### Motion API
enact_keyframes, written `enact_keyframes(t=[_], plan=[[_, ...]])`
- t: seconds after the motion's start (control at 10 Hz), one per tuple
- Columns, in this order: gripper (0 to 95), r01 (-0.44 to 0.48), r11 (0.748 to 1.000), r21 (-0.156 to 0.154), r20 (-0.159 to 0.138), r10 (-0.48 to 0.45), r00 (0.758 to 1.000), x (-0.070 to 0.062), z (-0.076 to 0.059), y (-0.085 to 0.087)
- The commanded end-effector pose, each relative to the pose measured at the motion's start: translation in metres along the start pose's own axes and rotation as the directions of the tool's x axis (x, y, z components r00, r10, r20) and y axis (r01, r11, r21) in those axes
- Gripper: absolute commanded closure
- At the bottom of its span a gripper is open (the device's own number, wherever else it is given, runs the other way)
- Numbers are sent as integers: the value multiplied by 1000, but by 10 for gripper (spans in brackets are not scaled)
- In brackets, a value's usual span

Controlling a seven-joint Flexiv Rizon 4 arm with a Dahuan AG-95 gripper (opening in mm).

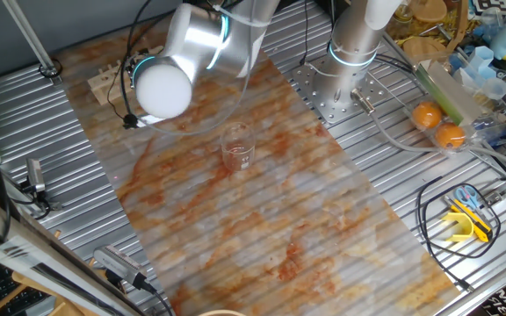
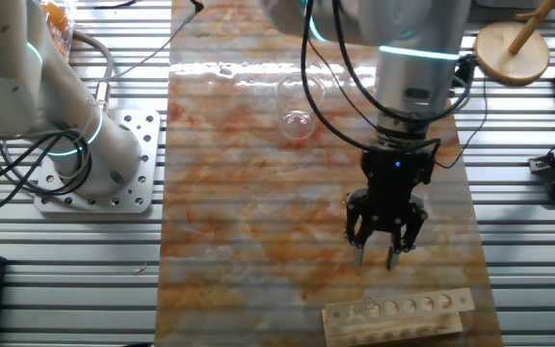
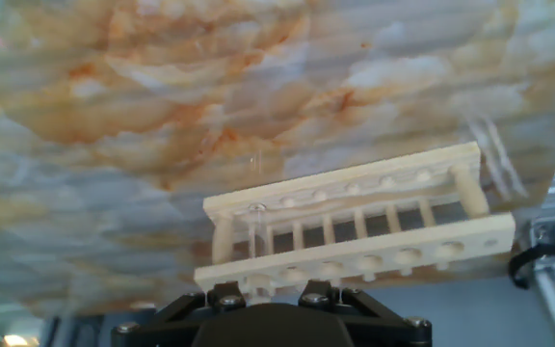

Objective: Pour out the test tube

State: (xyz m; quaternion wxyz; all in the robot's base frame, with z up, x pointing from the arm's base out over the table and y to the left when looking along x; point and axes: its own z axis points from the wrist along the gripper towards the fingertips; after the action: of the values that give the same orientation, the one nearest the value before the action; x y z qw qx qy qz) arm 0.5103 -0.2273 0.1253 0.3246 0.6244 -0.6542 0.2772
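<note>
While the gripper (image 2: pixel 382 253) hangs above the marbled mat (image 2: pixel 258 193), its two fingers (image 2: pixel 393 253) point down with a modest gap between them and nothing in it. It sits over the mat's near end in the other fixed view, just short of the rack (image 2: pixel 398 313), apart from it and not touching. The rack lies along that end of the mat, close to the mat's edge, its row of holes facing up.

From the hand view, the tube (image 3: pixel 255 231) stands upright in a hole near the rack's (image 3: pixel 355 226) left end, its rim just above the top rail; it is so clear that only the rim and a faint outline show. The remaining holes look empty, though the glare makes that hard to be sure of.

Farther up the mat the beaker (image 2: pixel 297 104) stands upright, well apart from both gripper and rack, with a broad stretch of bare mat between them. In one fixed view the beaker (image 1: pixel 237 147) sits near the middle of the mat, and the arm's white elbow (image 1: pixel 163 88) hides the rack end. Beyond the mat's long edges lies ribbed metal table (image 2: pixel 518 212), with a second arm's base (image 2: pixel 94 169) off one side.
</note>
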Motion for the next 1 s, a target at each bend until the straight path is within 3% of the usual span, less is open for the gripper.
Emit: enact_keyframes(t=[0.1,0.4,0.6,0.7,1.0], plan=[[570,64,998,27,-47,-62,997,5,3,4],[570,60,998,21,-49,-59,997,9,13,6],[570,42,999,-8,-55,-42,998,12,17,8],[570,17,999,-49,-63,-20,998,14,19,10],[570,-35,997,-68,-115,27,993,13,23,9]])
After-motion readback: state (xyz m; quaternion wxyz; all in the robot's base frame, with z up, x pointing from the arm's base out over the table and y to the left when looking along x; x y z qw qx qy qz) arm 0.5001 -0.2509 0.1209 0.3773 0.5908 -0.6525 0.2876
